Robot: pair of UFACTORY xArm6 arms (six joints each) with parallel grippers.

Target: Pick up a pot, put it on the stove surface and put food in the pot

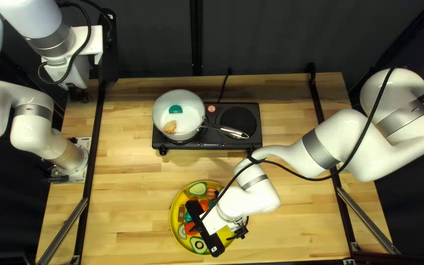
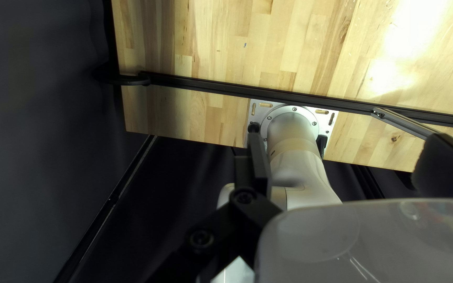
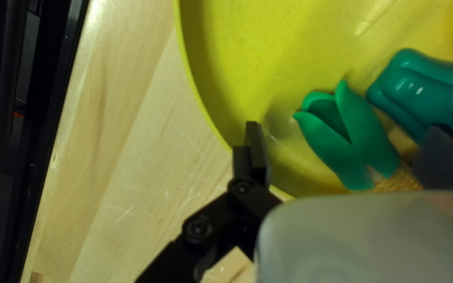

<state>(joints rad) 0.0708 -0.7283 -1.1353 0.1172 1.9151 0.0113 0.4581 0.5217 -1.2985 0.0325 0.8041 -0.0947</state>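
Note:
In the top left view my left gripper [image 1: 78, 93] is raised at the table's left edge; my right gripper [image 1: 240, 232] is low at the yellow plate's [image 1: 176, 239] right edge. The white pot [image 1: 185, 120] rests on the stove's [image 1: 217, 140] left burner, holding a teal piece [image 1: 175, 109] and an orange shell-shaped piece [image 1: 170, 127]. In the left wrist view my open gripper [image 2: 344, 139] has nothing gripped. Open too, in the right wrist view, my right gripper [image 3: 346, 130] straddles green-husked toy corn [image 3: 349, 136]; one finger overlaps its end beside a teal pepper [image 3: 428, 91].
Toy avocado halves [image 1: 198, 189] and other food pieces lie on the plate. The pot's handle [image 1: 226, 131] points right, toward the bare burner [image 1: 238, 122]. Black rails [image 1: 90, 162] run along both table sides. My right arm [image 1: 320, 149] spans the table's right half.

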